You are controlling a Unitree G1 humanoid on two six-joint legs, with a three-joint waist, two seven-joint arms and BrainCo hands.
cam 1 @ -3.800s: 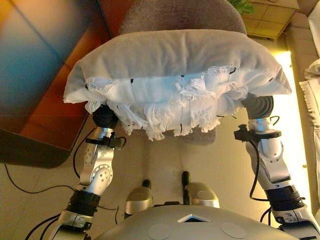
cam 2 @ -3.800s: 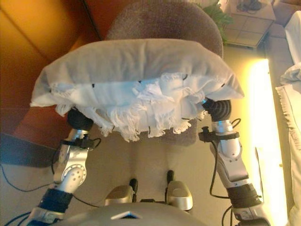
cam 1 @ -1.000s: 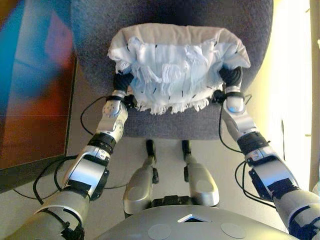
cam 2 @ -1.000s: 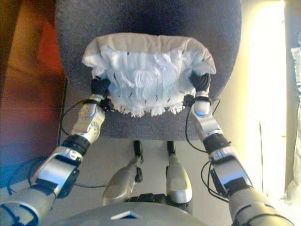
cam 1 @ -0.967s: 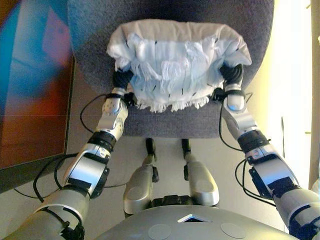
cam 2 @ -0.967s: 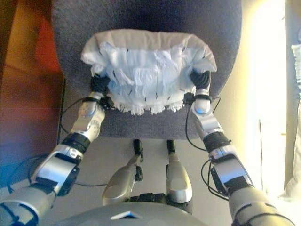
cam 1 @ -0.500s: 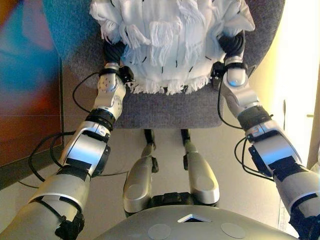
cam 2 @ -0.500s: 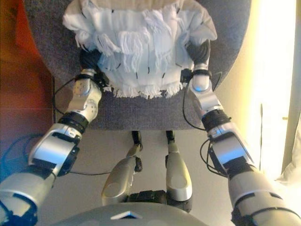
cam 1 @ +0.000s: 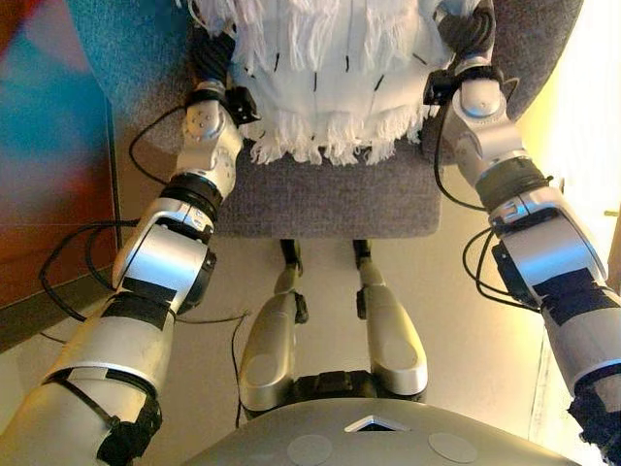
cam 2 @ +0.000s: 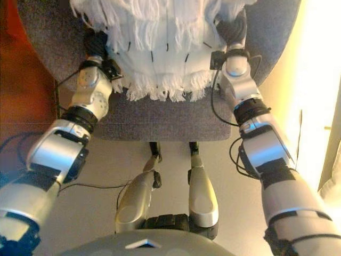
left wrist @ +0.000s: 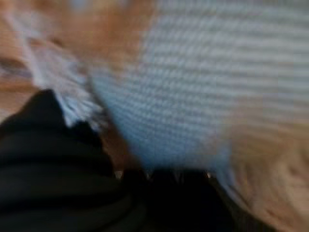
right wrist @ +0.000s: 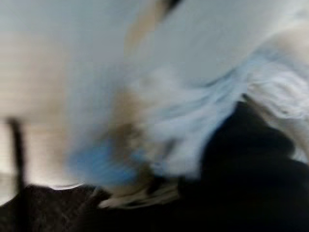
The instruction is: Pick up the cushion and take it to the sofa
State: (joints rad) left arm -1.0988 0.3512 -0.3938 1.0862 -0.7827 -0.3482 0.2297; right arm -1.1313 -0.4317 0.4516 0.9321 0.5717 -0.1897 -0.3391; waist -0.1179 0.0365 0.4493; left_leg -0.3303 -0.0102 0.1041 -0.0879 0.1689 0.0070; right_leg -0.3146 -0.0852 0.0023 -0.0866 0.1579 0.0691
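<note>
The white fringed cushion (cam 1: 330,78) lies against the grey upholstered seat (cam 1: 330,199) at the top of the eye views, its upper part cut off. My left hand (cam 1: 212,58) is at its left side and my right hand (cam 1: 468,34) at its right side, both arms stretched forward. Only the dark ribbed covers show; the cushion hides the rest of each hand. The left wrist view shows white cloth (left wrist: 203,72) close up past the dark cover (left wrist: 48,159). The right wrist view shows white fringe (right wrist: 183,121).
A reddish-brown wooden surface (cam 1: 49,194) runs along the left. A brightly lit strip of floor (cam 1: 587,146) lies to the right of the seat. Pale floor (cam 1: 223,291) lies in front of the seat, with a black cable on it.
The cushion and both hands have moved further forward over the grey seat, toward the top of the view. Both arms are stretched out more.
</note>
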